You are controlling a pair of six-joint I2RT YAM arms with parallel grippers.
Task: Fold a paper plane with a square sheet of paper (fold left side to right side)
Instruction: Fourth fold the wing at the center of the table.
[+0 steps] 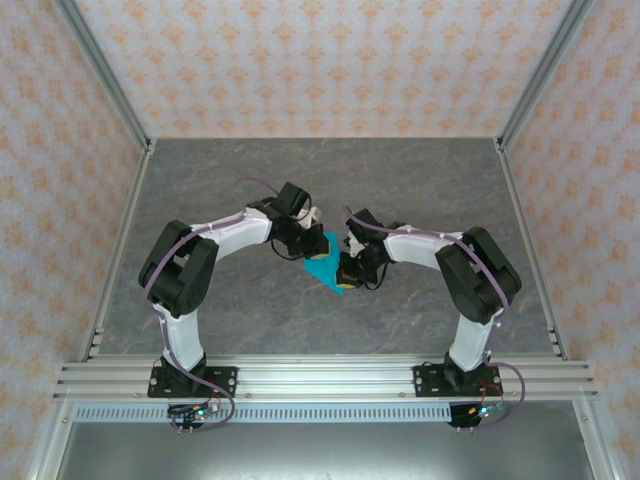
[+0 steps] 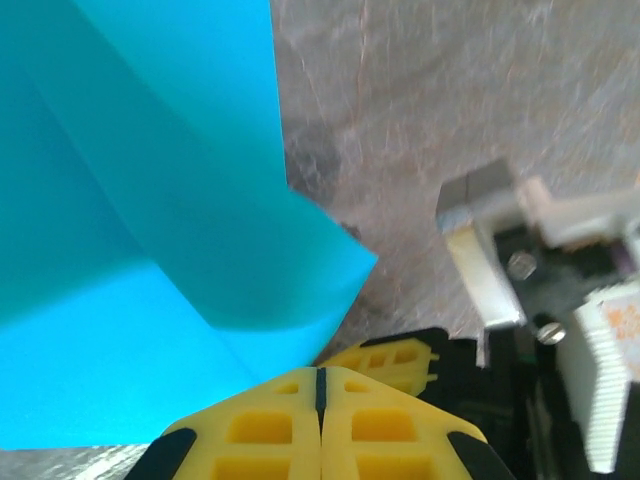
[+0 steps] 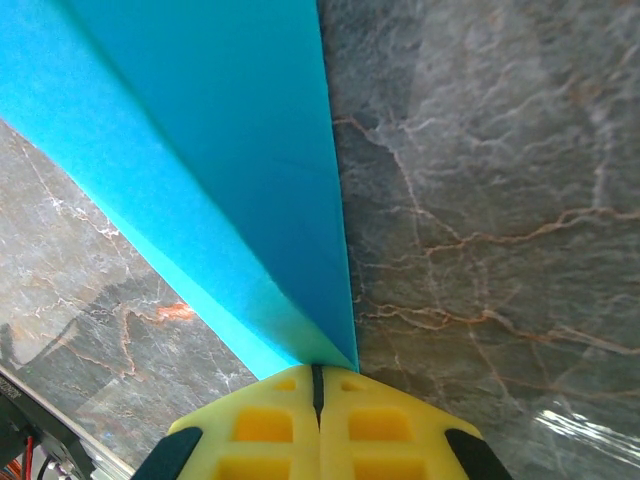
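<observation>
A grey marble-veined table point(image 1: 250, 320) fills the floor of a booth with pink floral walls point(image 1: 330, 60) and an aluminium rail point(image 1: 320, 378) at the 6 o'clock edge. Near the table's middle, the right gripper has its yellow fingers point(image 2: 270, 430) clenched, the cyan paper point(image 1: 325, 268) running down into their tips. The paper lies on the table between the two grippers, creased in layers. In the top view its long axis lies roughly from 11 to 5 o'clock, and its narrow corner points toward 5. At its 3 o'clock side, the right gripper point(image 1: 350, 262) is clamped on the tapering fold.
</observation>
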